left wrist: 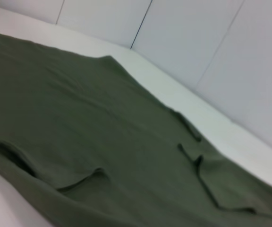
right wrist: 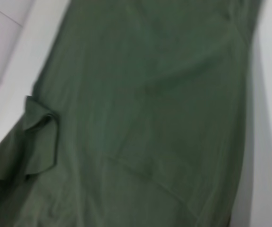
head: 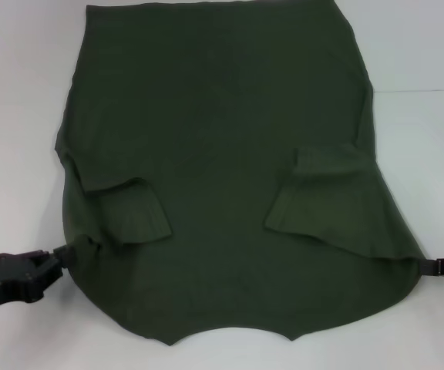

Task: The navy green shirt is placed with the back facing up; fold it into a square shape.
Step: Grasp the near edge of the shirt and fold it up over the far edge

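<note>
- Shirt first: the navy green shirt [head: 222,154] is spread across the white table [head: 21,92] and fills most of the head view, plain side up, no lettering showing anywhere
- far edge of it runs straight across the top of the head view, and the near edge curves round towards the robot with a shallow scoop cut out of the middle of it
- both short sleeves are folded inward on top of the body. left sleeve [head: 129,212] sits as a small flap just beside the left edge, right sleeve [head: 322,193] is a bigger flap on the right side
- left gripper [head: 62,254] is down low at the near left corner of the shirt, fingers pinched on a little bunch of fabric right at the edge, cloth puckers up where it bites
- right gripper [head: 426,266] pokes in from the right border of the head view, touching the near right corner of the shirt. only a bit of it shows, so can't tell if the fingers are actually clamped on the cloth or just against it
- left wrist view looks low across the cloth [left wrist: 103,142], some ridges and a raised fold on it, white table edge and pale wall panels [left wrist: 211,47] behind
- right wrist view is nearly all green fabric [right wrist: 150,118], with one sleeve flap curling up near the cloth's edge and white table on either side
</note>
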`<state>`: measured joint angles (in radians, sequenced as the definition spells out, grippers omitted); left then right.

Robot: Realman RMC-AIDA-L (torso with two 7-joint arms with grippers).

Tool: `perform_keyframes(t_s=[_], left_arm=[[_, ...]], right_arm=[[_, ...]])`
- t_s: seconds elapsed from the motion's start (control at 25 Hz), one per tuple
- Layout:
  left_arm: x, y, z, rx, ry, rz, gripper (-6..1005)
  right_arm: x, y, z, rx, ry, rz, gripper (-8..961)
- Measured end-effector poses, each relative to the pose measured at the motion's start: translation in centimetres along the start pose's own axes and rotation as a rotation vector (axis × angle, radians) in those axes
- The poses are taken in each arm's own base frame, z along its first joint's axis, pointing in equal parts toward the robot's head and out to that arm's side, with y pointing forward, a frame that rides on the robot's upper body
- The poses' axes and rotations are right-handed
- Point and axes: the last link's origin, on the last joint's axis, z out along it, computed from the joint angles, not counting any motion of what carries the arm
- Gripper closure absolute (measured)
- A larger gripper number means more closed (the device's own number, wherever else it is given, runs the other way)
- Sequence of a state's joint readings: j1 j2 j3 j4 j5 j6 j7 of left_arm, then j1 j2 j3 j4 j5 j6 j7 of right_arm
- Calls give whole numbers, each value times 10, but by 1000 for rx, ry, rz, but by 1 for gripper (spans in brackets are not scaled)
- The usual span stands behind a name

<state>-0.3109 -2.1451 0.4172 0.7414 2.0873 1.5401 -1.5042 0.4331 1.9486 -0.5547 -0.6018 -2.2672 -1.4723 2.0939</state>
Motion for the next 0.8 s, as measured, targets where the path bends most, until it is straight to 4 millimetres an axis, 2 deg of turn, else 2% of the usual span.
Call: perform_keyframes(t_s=[0.28, 0.8], left_arm=[[4, 1, -22, -29, 77, -118, 957], [-21, 16, -58, -72, 98, -212, 958]], right_arm=[[11, -1, -11, -50, -55, -42, 928], [60, -8, -44, -107, -135, -24, 929]])
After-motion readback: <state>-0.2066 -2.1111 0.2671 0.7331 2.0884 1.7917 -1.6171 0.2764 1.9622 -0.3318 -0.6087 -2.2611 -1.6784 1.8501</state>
